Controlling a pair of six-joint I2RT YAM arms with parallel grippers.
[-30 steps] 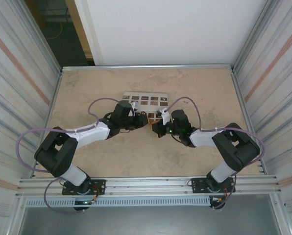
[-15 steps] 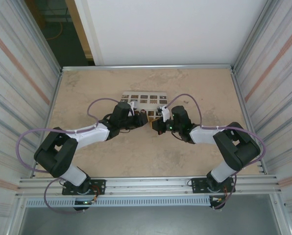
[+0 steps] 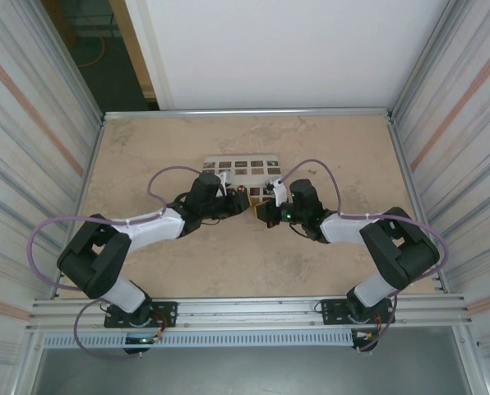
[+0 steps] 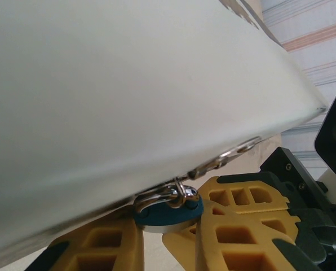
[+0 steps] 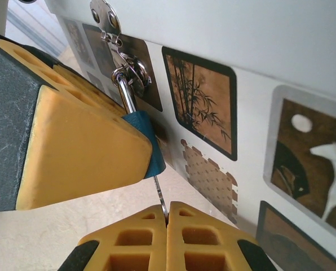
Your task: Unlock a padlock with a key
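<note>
Insertion stage, seemingly: clamps padlock (image 5: 151,149) in left pincer (image 4: 163,230), pinches key (image 5: 160,199) in right pincer (image 5: 167,237) just beneath it; next, needs straight push, then twist.

A white box (image 3: 243,168) with dark patterned squares lies mid-desk (image 3: 327,148). One square shows bamboo (image 5: 199,99), another a pale animal (image 5: 321,153). A riveted metal tab (image 5: 103,18) is fixed to its white face.
</note>
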